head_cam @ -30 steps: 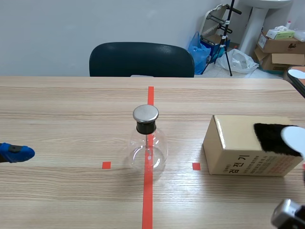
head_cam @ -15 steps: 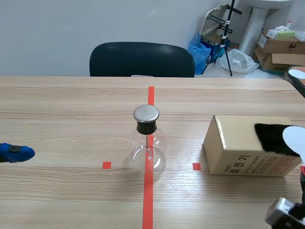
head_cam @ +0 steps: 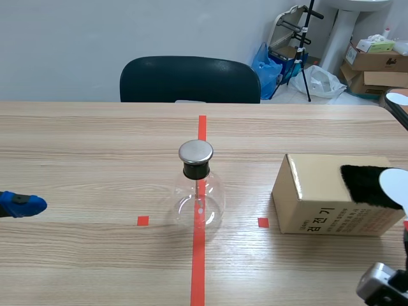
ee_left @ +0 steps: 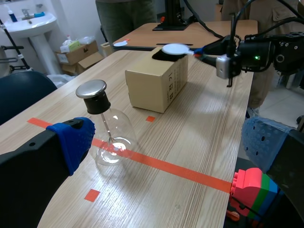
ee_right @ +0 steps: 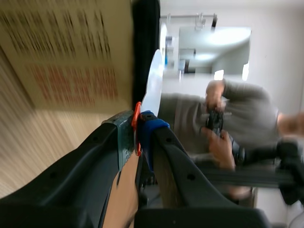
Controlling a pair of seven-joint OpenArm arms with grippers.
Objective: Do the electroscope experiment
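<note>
White disc [ee_right: 153, 85] between right jaws (all views)

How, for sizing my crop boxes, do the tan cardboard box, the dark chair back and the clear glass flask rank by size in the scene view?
Largest: tan cardboard box.
Next: dark chair back, though it stands farther from the camera.
Smallest: clear glass flask.

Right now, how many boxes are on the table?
1. The box sits right of the flask, with black fur on top, where the right gripper holds a white disc. None seems hidden.
</note>
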